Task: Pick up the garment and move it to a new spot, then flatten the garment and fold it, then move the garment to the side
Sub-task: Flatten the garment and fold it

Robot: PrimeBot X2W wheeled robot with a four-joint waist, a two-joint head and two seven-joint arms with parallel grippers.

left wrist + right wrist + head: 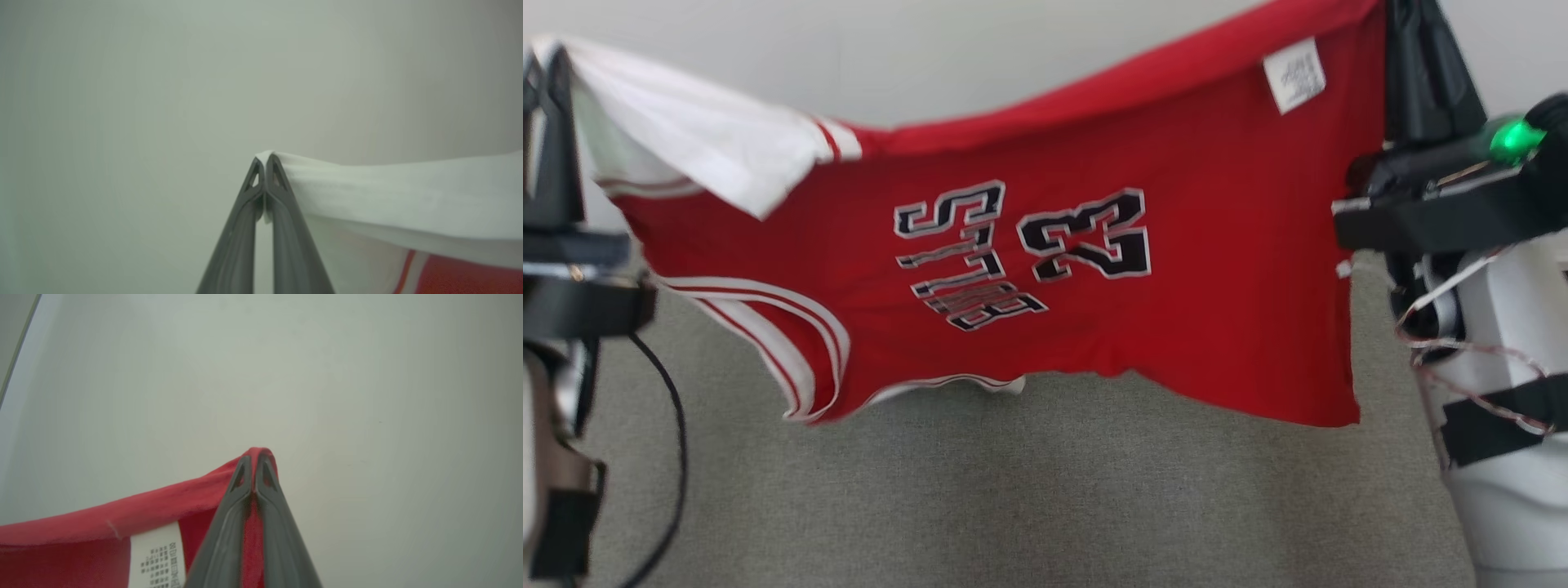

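The garment point(1192, 269) is a red jersey with white sleeves, white-and-red trim and a black "23" print. It hangs spread in the air between my two grippers, above the grey surface. My left gripper point(547, 65) is shut on its white corner at the upper left; the left wrist view shows that gripper point(264, 160) pinching white cloth point(392, 196). My right gripper point(1401, 20) is shut on the red corner at the upper right; the right wrist view shows it point(254, 459) clamped on red fabric point(122, 514) beside a white care label point(157, 557).
A grey carpet-like surface point(1045, 490) lies under the hanging jersey. A pale wall point(931, 57) stands behind it. A black cable point(674, 457) runs down by my left arm. My white right forearm point(1503, 408) fills the lower right.
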